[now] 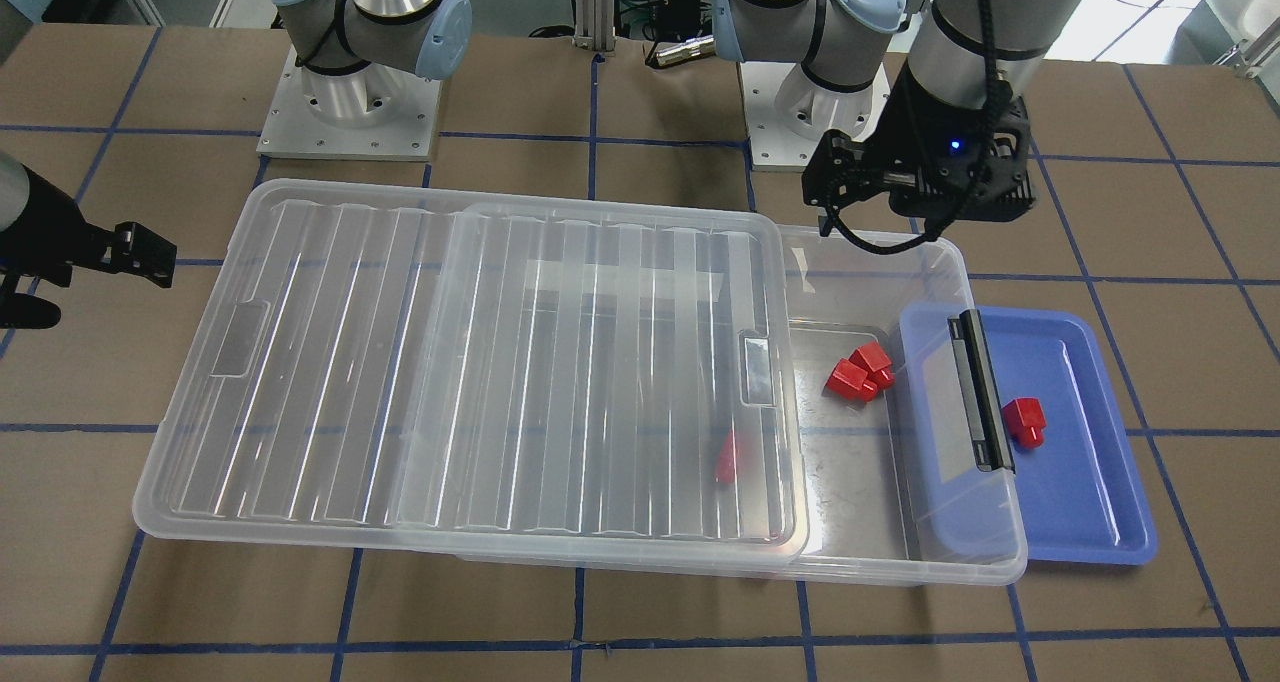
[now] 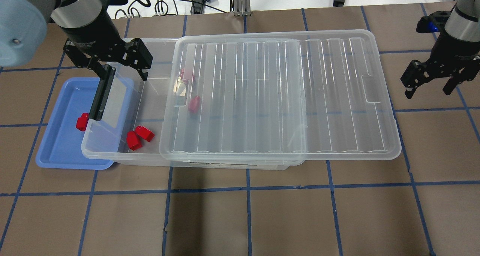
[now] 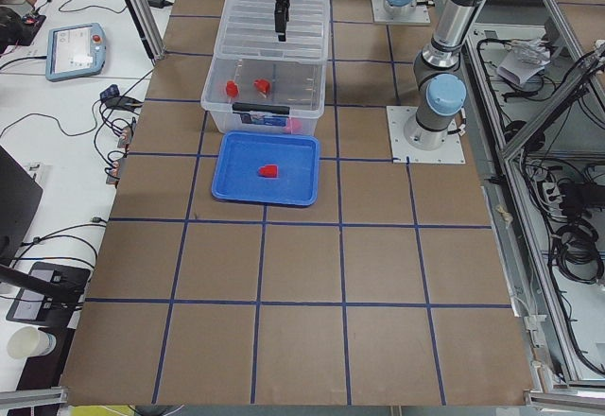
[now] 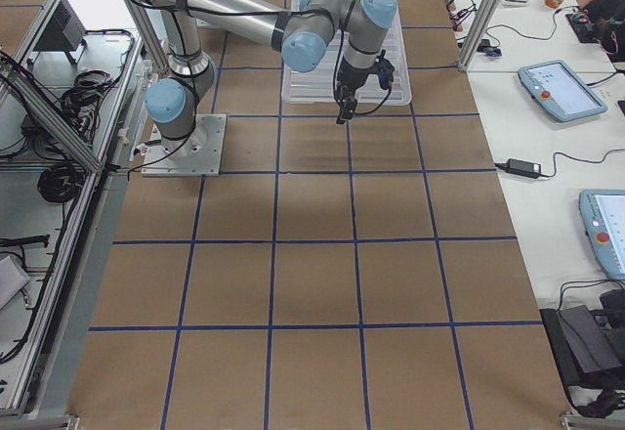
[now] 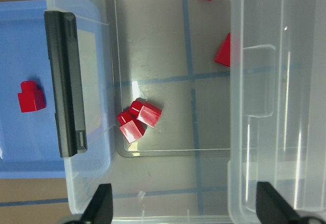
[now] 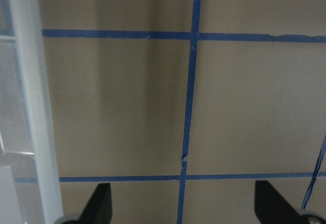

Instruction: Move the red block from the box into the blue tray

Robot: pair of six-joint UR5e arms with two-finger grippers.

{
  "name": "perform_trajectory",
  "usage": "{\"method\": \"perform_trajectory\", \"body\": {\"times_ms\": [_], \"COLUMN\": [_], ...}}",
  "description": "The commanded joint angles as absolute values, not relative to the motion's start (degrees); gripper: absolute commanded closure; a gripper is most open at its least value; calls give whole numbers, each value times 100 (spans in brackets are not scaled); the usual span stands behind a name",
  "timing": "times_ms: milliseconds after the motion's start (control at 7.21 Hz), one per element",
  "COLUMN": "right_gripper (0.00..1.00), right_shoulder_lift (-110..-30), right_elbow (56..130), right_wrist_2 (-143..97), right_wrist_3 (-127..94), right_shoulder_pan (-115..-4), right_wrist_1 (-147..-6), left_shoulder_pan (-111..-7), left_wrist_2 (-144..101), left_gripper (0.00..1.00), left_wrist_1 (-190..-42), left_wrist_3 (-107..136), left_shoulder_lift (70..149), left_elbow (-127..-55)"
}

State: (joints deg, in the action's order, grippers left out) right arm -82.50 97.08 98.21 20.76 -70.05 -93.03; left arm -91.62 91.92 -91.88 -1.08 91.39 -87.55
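My left gripper (image 2: 122,74) hangs with its jaws wide apart and nothing between them. In my left wrist view the two black fingers (image 5: 100,206) sit at the lower edge, and all I see between them is the clear floor of the box (image 2: 112,156). It touches nothing and hovers over the uncovered end of the box, close by the black latch (image 2: 100,97).

Past that latch, a red block (image 2: 81,122) lies on the floor of the blue tray (image 2: 56,145), just beside the box's end wall and well clear of my fingers. Seen from above, the latch end of the box overlaps the tray's long rim.

In the open part of the box, two more red blocks (image 2: 134,140) lie touching each other near the corner on my side. Two further ones (image 2: 194,103) show dimly beneath the ribbed clear lid (image 2: 277,98). The lid is slid along towards my right, so it overhangs that end of the box and leaves the latch end bare.

My right gripper (image 2: 428,88) is also spread open and empty. It hangs over the brown table (image 2: 247,218) just beyond the lid's far edge, touching neither. My right wrist view shows only blue tape lines on the table, and a strip of the lid's rim at one side
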Motion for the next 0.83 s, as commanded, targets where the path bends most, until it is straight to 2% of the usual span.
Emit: {"method": "perform_trajectory", "body": {"times_ms": [0,693], "right_gripper": [0,0], "right_shoulder_lift": [-8218,-8200], "right_elbow": [9905,10028], "right_wrist_2": [9827,9483], "right_wrist_3": [2031,1452], "right_shoulder_pan": [-7031,-7592], "right_wrist_1": [-9518,-9914], "left_shoulder_pan": [-9404,-8887], "left_wrist_2": [9167,9158], "left_gripper": [0,0], "left_wrist_1": [-9167,-9071], "left_wrist_3": [149,-44], "left_shoulder_lift": [9053,8737], "left_elbow": [-8763,-8736]}}
